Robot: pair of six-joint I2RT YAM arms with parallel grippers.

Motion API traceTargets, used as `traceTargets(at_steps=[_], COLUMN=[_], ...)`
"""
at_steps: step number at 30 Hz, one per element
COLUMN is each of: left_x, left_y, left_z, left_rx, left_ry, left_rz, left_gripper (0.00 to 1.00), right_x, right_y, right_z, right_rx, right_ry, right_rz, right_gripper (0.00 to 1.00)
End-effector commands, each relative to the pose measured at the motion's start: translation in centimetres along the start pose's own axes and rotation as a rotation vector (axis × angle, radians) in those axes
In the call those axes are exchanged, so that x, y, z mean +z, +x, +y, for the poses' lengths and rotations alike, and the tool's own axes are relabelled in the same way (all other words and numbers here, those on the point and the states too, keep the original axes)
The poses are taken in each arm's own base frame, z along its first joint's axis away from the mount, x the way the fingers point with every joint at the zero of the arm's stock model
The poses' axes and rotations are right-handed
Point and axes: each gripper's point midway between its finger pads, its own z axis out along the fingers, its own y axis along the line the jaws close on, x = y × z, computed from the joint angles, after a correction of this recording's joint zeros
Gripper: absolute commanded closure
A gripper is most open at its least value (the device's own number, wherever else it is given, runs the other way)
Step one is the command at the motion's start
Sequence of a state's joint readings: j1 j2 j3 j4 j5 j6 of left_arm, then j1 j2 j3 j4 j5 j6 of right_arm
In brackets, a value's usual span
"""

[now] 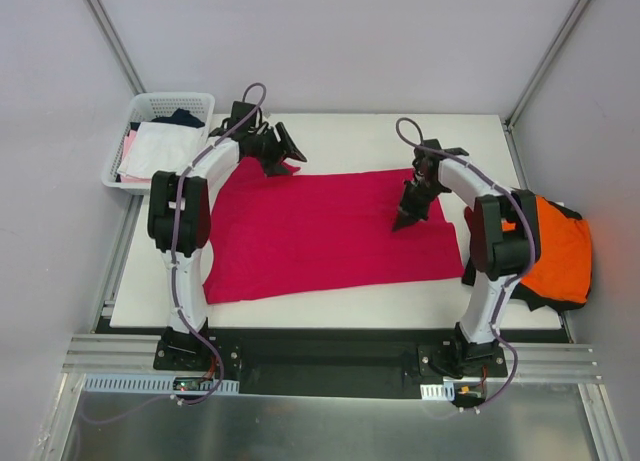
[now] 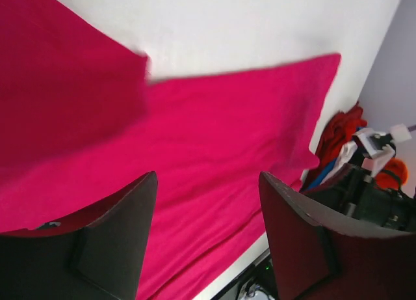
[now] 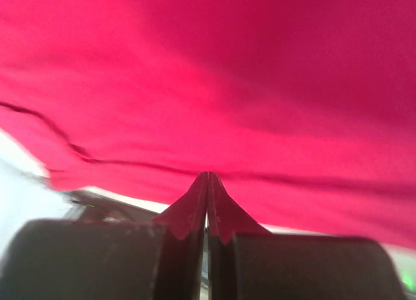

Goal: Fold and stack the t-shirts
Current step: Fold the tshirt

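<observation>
Shirt, short-sleeved, soft cloth, plain crimson-magenta: lies spread across the middle of the white tabletop, long side running left to right, between the two arms; near edge slightly uneven, far left corner reaching under the left claw. Left gripper, black, two-fingered: hovers over that far left corner, jaws standing wide apart with nothing between them; through the gap in the left wrist view, shows only the crimson cloth and bare table beyond. Right gripper, black, two-fingered: points down onto the right part of the crimson shirt, jaws pressed fully together, tips meeting at a crease in the cloth; cannot tell whether any fabric is pinched between them. Shirt, bright orange cloth: sits bunched at the right edge of the table, beside the right arm, well apart from the crimson one. Garment, black cloth: lies under the orange one, showing at its near edge. Basket, white plastic mesh, rectangular: stands off the far left corner of the table, holding a folded white garment with a pink one at its left side.
</observation>
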State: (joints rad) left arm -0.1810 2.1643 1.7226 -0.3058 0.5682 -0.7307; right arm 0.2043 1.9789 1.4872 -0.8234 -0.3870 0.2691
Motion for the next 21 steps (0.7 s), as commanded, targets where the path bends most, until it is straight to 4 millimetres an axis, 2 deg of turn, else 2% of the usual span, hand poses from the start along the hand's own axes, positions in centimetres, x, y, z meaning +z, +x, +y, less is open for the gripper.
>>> traceTargets(at_steps=[1,2,4,5,6,7,11,15,21], left_x=[-3.3,-3.4,-4.0,-3.8,-4.0,-4.0,-3.6,-4.2,-5.7], left_y=[1.0,1.5,2.1,2.8,3.1,3.4,4.7,5.2,4.2], left_z=[-2.3,-1.7,-1.8,-1.0,-1.2,-1.0,-0.9,-1.6,-0.4], left_rx=[0.111,0.110,0.117,0.113,0.125,0.131,0.154,0.197,0.262], left_ry=[0.038,0.023,0.016,-0.001,-0.006,-0.015,-0.030,-0.039,-0.156], left_rz=[-0.021,-0.011,-0.013,-0.002,-0.007,-0.005,0.016,0.007,-0.060], left_gripper=[0.36,0.36,0.36,0.36,0.36,0.36,0.36,0.36,0.36], right_x=[-4.8,-5.7,-6.5,-6.6,-6.9,-6.3,-3.8,-1.4,0.8], right_y=[4.1,4.6,5.2,5.5,5.7,6.4,7.5,6.8,6.3], right_z=[-6.1,-6.6,-8.9,-9.3,-9.4,-10.4,-11.4,-10.8,-10.6], right_rx=[-0.024,-0.040,-0.040,-0.044,-0.039,-0.039,-0.033,-0.057,-0.082], right_ry=[0.338,0.375,0.500,0.518,0.523,0.546,0.528,0.451,0.409], right_rz=[-0.077,-0.103,-0.137,-0.143,-0.164,-0.148,-0.112,-0.118,-0.094], right_gripper=[0.99,0.99,0.99,0.99,0.99,0.99,0.99,0.99,0.99])
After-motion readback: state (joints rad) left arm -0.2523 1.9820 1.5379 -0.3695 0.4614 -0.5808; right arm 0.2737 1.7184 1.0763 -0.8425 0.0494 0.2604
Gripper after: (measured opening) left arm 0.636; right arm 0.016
